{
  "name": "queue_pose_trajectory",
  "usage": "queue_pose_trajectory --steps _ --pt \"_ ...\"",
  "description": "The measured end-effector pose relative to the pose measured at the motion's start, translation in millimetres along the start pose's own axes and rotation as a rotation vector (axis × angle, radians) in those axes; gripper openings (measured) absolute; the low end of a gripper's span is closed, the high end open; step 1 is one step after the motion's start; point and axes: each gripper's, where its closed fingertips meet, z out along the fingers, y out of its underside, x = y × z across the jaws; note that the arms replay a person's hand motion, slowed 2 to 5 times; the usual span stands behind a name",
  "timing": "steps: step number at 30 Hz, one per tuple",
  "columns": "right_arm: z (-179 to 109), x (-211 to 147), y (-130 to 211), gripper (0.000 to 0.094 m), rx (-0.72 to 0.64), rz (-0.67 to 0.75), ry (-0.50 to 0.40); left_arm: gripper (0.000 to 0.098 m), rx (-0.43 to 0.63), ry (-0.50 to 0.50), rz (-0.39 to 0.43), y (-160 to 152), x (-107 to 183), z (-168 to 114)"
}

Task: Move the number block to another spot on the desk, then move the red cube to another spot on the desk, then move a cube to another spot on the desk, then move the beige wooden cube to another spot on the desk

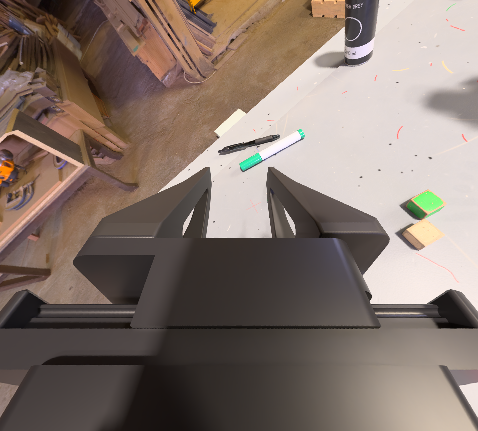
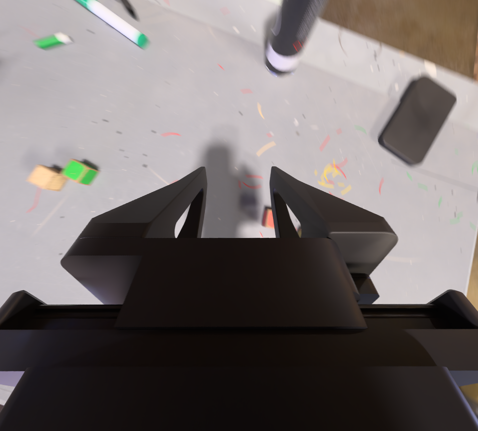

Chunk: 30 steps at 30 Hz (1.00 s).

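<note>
In the left wrist view my left gripper (image 1: 239,172) is open and empty above the grey desk (image 1: 336,134), near its left edge. A green cube (image 1: 425,202) and a beige wooden cube (image 1: 423,233) sit close together to its right. The right wrist view is blurred. My right gripper (image 2: 238,170) is open and empty above the desk. A red cube (image 2: 269,216) lies below it, partly hidden behind the right finger. A small dark blurred shape (image 2: 248,201) lies between the fingers; I cannot tell what it is. The green cube (image 2: 80,171) and beige cube (image 2: 46,177) show far left.
A tall black spray can (image 1: 360,9) (image 2: 297,12) stands near the desk's far edge. A green-and-white marker (image 1: 271,149) and a black pen (image 1: 248,143) lie ahead of the left gripper. A flat black pad (image 2: 416,121), a green-and-white eraser (image 2: 53,41) and a white note (image 1: 230,122) are also there.
</note>
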Motion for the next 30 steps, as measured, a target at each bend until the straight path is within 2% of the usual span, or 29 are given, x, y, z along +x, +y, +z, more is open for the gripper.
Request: queue_pose_trajectory --steps 5,8,11,15,18,24,30 --pt "-19.1 -74.4 -36.0 0.0329 0.176 -0.204 -0.210 0.0364 0.000 -0.001 0.000 0.2 -0.5 -0.1" --pt "-16.7 -119.0 -36.7 0.0324 0.192 -0.352 -0.345 0.0364 -0.001 -0.003 -0.001 0.7 -1.4 -0.4" --pt "-3.5 -153.9 -29.0 0.0331 0.161 -0.499 -0.437 0.0365 -0.002 -0.004 0.000 1.0 -1.9 -0.6" --pt "24.4 -181.6 -10.0 0.0382 0.079 -0.656 -0.470 0.0365 -0.005 -0.002 0.005 1.3 -1.7 -0.7" --pt "44.3 -194.6 7.2 0.0391 -0.002 -0.722 -0.487 0.0365 -0.007 -0.001 0.009 1.8 -1.5 -0.7" --pt "70.4 -207.7 31.9 0.0354 -0.124 -0.759 -0.535 0.0365 -0.008 -0.008 0.015 1.0 -2.9 -1.9" --pt "85.7 -211.8 49.9 0.0344 -0.218 -0.808 -0.525 0.0365 -0.003 -0.018 0.018 -0.9 -6.1 -4.0"
